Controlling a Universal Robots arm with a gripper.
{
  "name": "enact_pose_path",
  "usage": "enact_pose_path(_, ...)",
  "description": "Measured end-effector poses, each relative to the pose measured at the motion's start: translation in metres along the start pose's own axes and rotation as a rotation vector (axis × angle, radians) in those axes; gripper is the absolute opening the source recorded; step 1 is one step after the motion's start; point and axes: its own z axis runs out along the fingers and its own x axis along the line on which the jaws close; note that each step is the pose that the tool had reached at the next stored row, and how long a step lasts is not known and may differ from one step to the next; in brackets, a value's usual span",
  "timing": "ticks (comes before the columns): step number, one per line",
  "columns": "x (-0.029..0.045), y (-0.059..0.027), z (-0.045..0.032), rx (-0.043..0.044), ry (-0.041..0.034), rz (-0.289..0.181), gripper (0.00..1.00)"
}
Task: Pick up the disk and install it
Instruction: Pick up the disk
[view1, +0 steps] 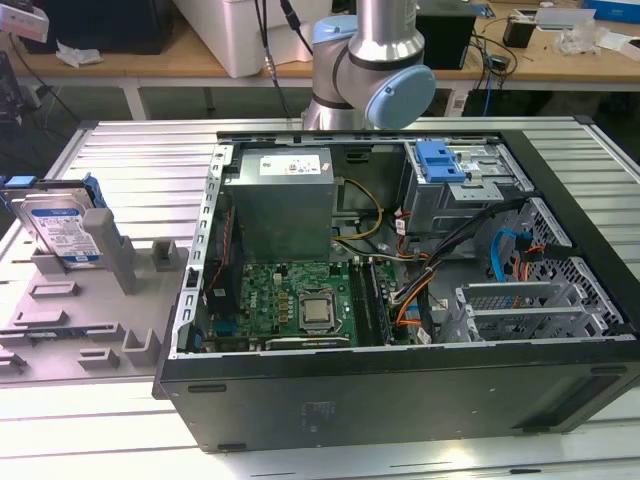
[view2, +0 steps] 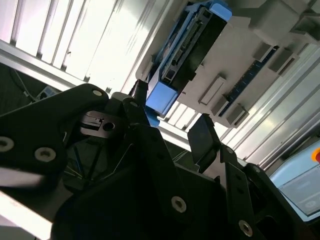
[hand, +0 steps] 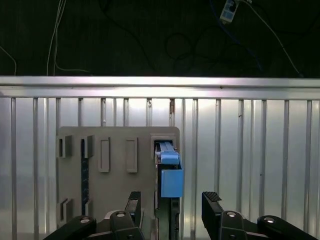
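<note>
One disk (view1: 62, 228) stands upright in one grey fixture (view1: 100, 332) at the exterior view's left, beside one open computer case (view1: 400, 392). The gripper (hand: 173, 204) has its two fingers (hand: 134, 203) spread, grasping nothing, above the disk.

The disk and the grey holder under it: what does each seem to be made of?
The disk: probably metal body, silvery edge, with glossy white-and-blue label; its blue carrier looks like moulded plastic. The holder: matte grey, blocky ribs, likely plastic.

Silver-black, white-and-blue-labelled, blue-framed disk (view1: 62, 228); silvery ribbed table (view1: 140, 150); black end effector (hand: 172, 200)
</note>
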Motion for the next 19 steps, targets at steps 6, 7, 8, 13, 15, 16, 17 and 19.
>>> enact_pose_path(6, -0.0003, 0.0037, 0.0061, 0.0000, 0.0000, 0.000, 0.60)
enact_pose_path(7, -0.0003, 0.0037, 0.0071, 0.0001, 0.0000, 0.000, 0.60)
enact_pose_path(8, -0.0004, 0.0037, 0.0080, 0.0000, 0.0000, 0.000, 0.60)
enact_pose_path(13, -0.0005, 0.0038, 0.0160, 0.0001, 0.0000, 0.000, 0.60)
enact_pose_path(15, -0.0006, 0.0038, 0.0188, 0.0000, 0.0000, 0.000, 0.60)
enact_pose_path(16, -0.0006, 0.0038, 0.0198, 0.0000, 0.0000, 0.000, 0.60)
enact_pose_path(17, -0.0006, 0.0038, 0.0206, 0.0000, 0.0000, 0.000, 0.60)
enact_pose_path(19, -0.0007, 0.0038, 0.0224, 0.0001, 0.0000, 0.000, 0.60)
